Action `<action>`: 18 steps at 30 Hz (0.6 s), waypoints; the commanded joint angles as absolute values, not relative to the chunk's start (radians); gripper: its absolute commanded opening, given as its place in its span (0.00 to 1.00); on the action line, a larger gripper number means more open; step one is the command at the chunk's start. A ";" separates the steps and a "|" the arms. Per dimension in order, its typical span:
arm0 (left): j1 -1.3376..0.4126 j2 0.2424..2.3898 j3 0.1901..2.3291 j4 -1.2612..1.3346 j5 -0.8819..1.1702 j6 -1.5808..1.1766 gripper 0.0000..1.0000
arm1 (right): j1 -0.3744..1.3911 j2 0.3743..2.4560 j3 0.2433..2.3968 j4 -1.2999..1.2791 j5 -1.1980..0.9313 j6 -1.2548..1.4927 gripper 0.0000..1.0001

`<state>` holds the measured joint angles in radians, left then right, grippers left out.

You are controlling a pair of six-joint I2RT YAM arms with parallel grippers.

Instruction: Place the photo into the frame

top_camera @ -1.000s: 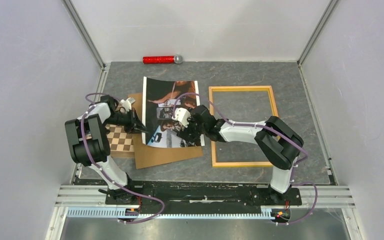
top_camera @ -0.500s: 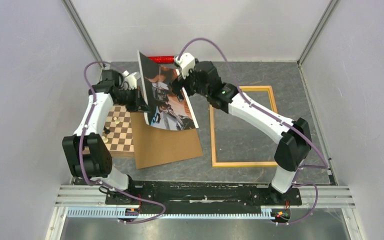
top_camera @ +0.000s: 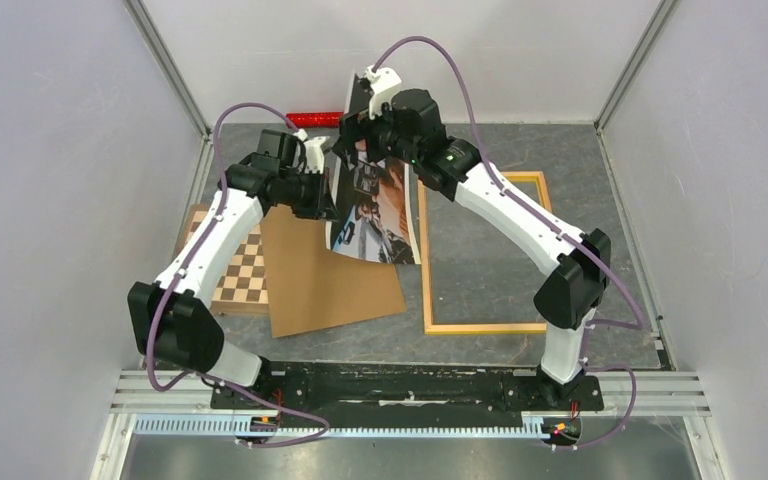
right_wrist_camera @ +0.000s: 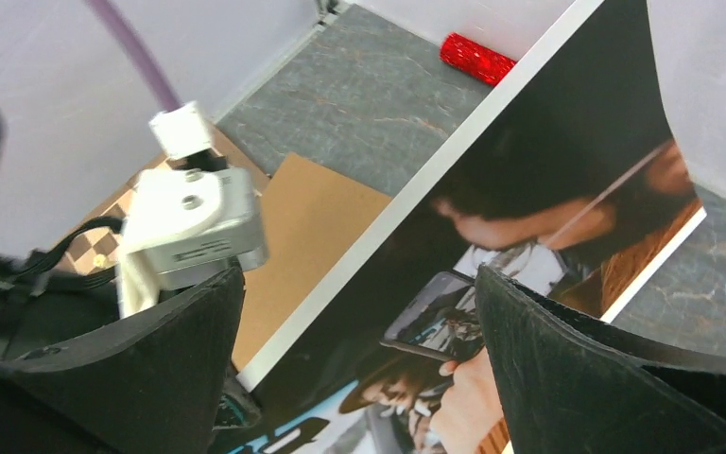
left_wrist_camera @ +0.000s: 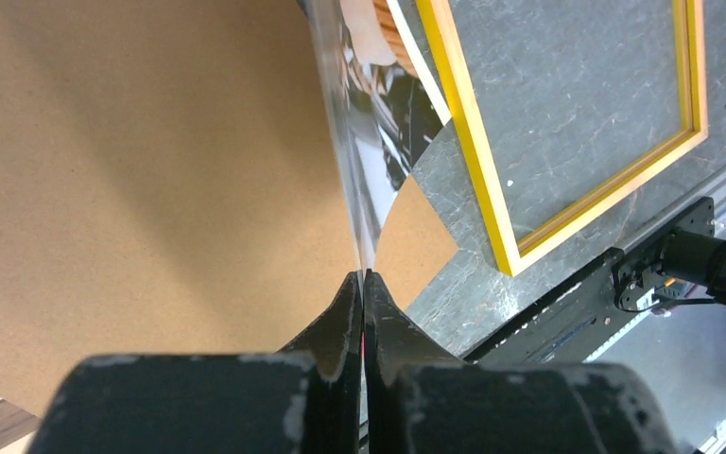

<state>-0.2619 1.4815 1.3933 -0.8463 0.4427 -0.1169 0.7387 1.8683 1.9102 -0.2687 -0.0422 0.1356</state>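
Paper, seemingly light and floppy, the large dark car-scene photo [top_camera: 375, 205] hangs curled aloft beside the yellow-orange wooden frame [top_camera: 480, 327], my left gripper [left_wrist_camera: 364, 279] clamped on its edge, right gripper [right_wrist_camera: 359, 293] agape near its top; I'd hold borders only.

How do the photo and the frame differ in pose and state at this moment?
The photo hangs above the table, tilted and curling, pinched at one edge by the left gripper; the frame lies flat on it, untouched. The photo is a solid dark print; the frame is an open yellow-orange outline with grey table showing through. Both are rectangles of similar size.
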 commanded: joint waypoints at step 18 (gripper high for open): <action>-0.455 1.327 1.249 -0.668 0.121 -0.189 0.02 | 0.626 1.864 1.912 -0.253 -0.122 0.315 0.90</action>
<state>-0.4229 1.3598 1.2530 -0.7227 0.2058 -0.1688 0.6224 1.8881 1.9049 -0.3061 -0.0910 0.2832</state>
